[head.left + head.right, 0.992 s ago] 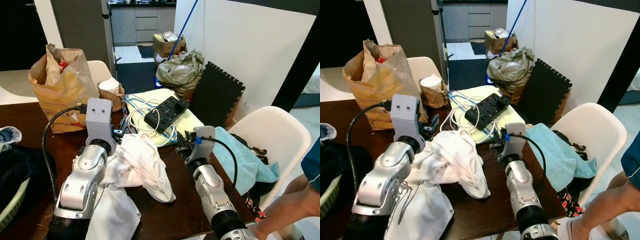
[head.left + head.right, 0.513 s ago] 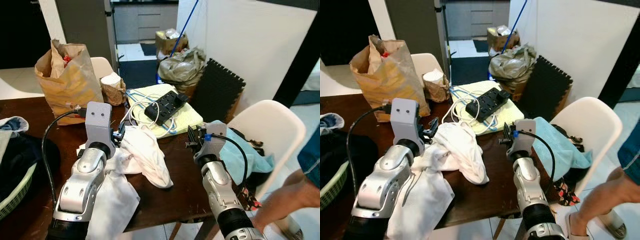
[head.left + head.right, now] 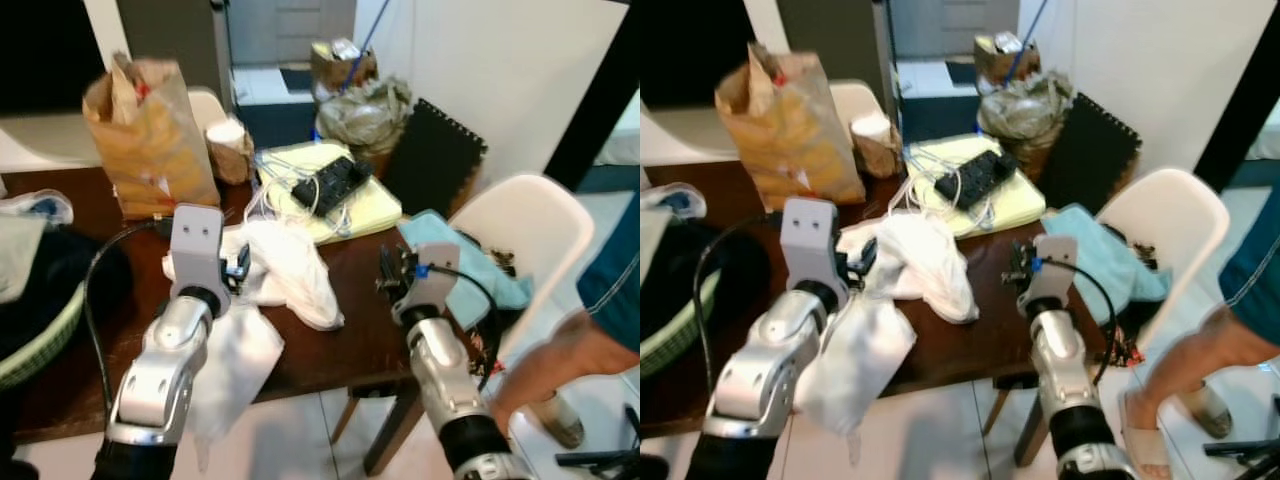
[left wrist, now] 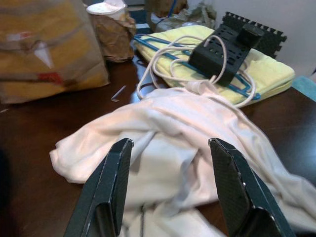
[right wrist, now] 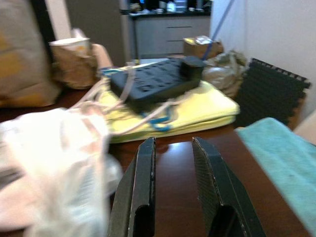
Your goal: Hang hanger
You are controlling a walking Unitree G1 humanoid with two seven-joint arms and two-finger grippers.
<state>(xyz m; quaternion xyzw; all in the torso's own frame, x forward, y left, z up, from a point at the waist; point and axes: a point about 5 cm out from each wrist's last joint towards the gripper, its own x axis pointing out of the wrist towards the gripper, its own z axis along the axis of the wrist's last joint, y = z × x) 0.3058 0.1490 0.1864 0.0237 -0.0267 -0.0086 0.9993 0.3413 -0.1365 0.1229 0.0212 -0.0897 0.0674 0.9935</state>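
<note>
Your camera has pulled back from the table (image 3: 350,340); more floor shows. Your left gripper (image 4: 170,192) hovers spread wide over the white garment (image 4: 173,133). Right gripper (image 5: 173,190), narrowly parted, holds nothing. The blue hanger (image 4: 163,52) lies under the power strip (image 4: 224,49) near the table's far edge.

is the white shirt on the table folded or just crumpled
Crumpled. The white shirt lies in a loose, wrinkled heap on the table, part of it hanging over the near edge.

The two eye views look down from head height over the dark table (image 3: 350,340), nearly identical. Each wrist view sits low and close above the tabletop, looking forward; both share the black power strip (image 4: 224,52) on the yellow towel (image 5: 197,106).
</note>
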